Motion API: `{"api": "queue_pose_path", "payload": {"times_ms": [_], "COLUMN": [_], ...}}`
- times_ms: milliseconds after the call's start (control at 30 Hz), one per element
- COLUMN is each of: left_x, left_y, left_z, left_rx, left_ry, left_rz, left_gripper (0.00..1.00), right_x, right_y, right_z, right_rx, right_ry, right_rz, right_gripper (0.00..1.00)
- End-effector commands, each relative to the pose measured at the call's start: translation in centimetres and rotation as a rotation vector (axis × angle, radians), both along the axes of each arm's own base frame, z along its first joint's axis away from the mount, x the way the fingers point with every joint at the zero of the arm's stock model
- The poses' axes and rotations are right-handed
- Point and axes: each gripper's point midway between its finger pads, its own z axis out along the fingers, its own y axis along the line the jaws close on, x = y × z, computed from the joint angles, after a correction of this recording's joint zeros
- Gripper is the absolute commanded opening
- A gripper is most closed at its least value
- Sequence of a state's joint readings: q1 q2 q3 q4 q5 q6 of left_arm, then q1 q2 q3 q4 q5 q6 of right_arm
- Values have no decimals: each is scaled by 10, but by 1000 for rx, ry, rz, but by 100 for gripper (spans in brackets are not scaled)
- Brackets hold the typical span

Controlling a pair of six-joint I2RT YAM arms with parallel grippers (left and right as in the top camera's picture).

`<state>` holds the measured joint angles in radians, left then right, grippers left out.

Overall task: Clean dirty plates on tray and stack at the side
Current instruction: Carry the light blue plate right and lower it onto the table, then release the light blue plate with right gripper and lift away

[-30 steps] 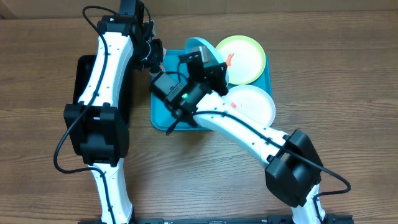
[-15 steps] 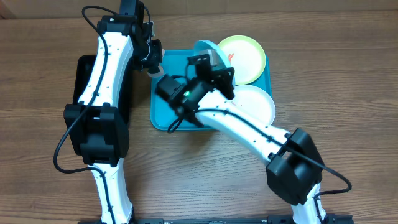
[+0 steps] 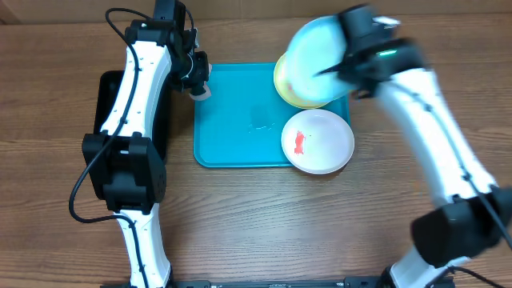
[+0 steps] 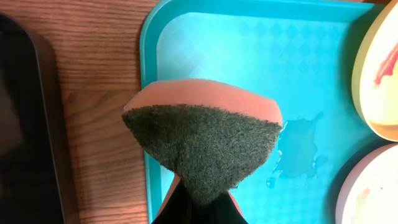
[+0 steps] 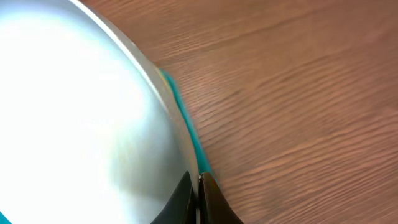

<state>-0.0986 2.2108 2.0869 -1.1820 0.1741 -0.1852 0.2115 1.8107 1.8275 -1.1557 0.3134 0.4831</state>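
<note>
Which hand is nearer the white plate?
Right. The right hand, gripping the light blue plate, is beyond the white plate; the left hand, with a sponge, is across the tray.

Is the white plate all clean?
No, the round white plastic plate has a red-orange smear on it.

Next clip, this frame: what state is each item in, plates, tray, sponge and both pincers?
tray: on the table, wet puddle mid-floor.
light blue plate: held in the air by its rim, no smear visible.
right pincer: shut on the light blue plate.
yellow-green plate: on the tray, red smear.
white plate: at the tray's corner, red smear.
sponge: clamped in the left pincer.
</note>
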Motion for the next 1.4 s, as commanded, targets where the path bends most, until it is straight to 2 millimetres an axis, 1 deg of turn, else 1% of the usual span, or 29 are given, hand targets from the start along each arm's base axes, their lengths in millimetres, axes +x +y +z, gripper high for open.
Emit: {"api": "queue_pose_path", "payload": {"times_ms": [0, 33, 67, 200, 300, 400, 500, 600, 733, 867, 967, 1267, 1333, 1367], "left_x": [2, 2, 1, 1, 1, 1, 0, 1, 1, 1, 1, 3, 3, 3], "left_y": [-3, -3, -4, -7, -9, -10, -12, -12, -12, -12, -12, -11, -10, -10], "left_z": [6, 6, 6, 6, 6, 6, 6, 6, 6, 6, 6, 6, 6, 6], "left_rx": [4, 4, 4, 4, 4, 4, 4, 3, 4, 4, 4, 11, 14, 14], "left_ry": [-14, -14, -14, -15, -15, -15, -16, -19, -20, -20, -20, -27, -27, -27], "left_rz": [7, 7, 6, -1, -5, -8, -11, -12, -11, -12, -12, -10, -9, -8], "left_gripper": [4, 4, 4, 4, 4, 4, 4, 4, 4, 4, 4, 4, 4, 4], "right_x": [1, 1, -2, -17, -29, -35, -37, -40, -45, -47, -48, -51, -52, -52], "right_y": [-25, -45, -69, -140, -172, -189, -193, -191, -190, -189, -188, -184, -183, -182], "right_z": [2, -1, -5, -26, -47, -69, -93, -117, -139, -155, -163, -175, -178, -178], "right_rx": [209, 217, 219, 226, 245, 242, 239, 240, 240, 238, 240, 259, 263, 266], "right_ry": [22, 26, 31, 54, 69, 75, 76, 81, 83, 71, 66, 89, 98, 103], "right_rz": [58, 13, -44, -214, -294, -323, -327, -328, -328, -326, -324, -321, -322, -321], "right_gripper": [4, 4, 4, 4, 4, 4, 4, 4, 4, 4, 4, 5, 12, 18]}}
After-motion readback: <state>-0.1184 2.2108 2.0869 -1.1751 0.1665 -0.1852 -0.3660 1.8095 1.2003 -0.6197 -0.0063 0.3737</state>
